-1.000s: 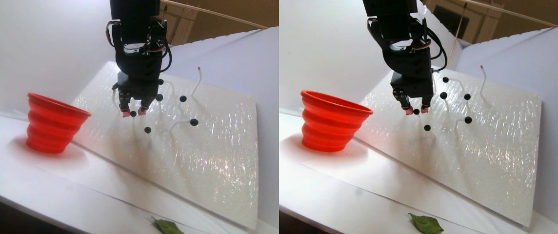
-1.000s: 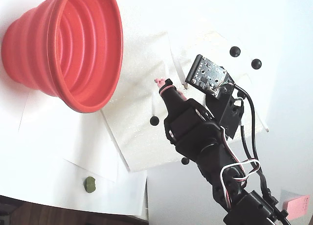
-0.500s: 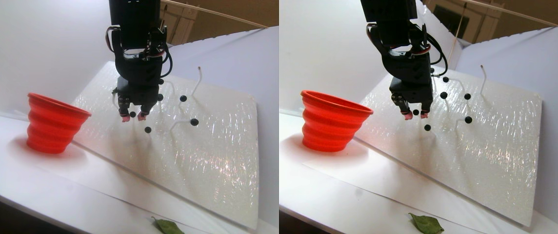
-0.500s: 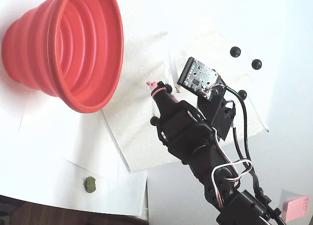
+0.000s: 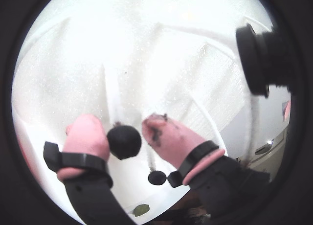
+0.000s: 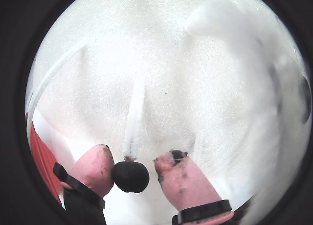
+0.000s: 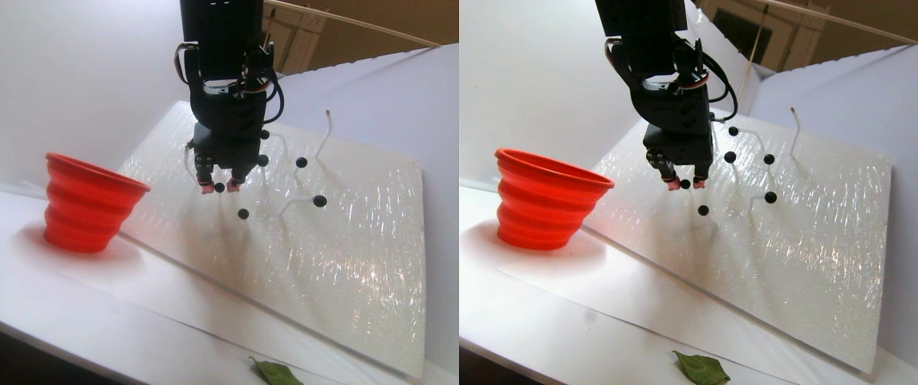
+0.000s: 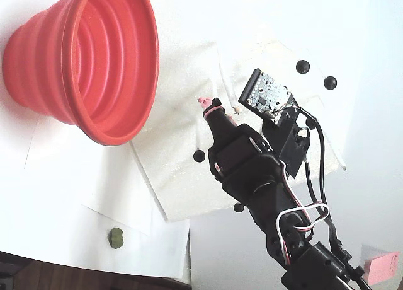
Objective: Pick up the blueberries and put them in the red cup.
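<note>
Progress of the task. Your red cup (image 7: 90,204) stood on the table (image 7: 2,265), left of the tilted white board (image 7: 331,257) in the stereo pair view. The fixed view looked into its mouth and showed no berry there, so I judge that the picking had barely begun. Several blueberries (image 7: 318,200) remained on white stalks in front of the board, all to the right of the cup; a green leaf (image 7: 276,372) lay on the table well below them.

Jaws. Your gripper (image 5: 128,131) had its pink-tipped fingers (image 6: 95,168) parted with one blueberry (image 6: 130,176) between them. In both wrist views the left-hand tip touched or nearly touched this berry, while a clear gap separated it from the dirtied right-hand tip, so the berry was bracketed but not yet pinched. I judge that closing, plucking and carrying to the cup all lay ahead.
</note>
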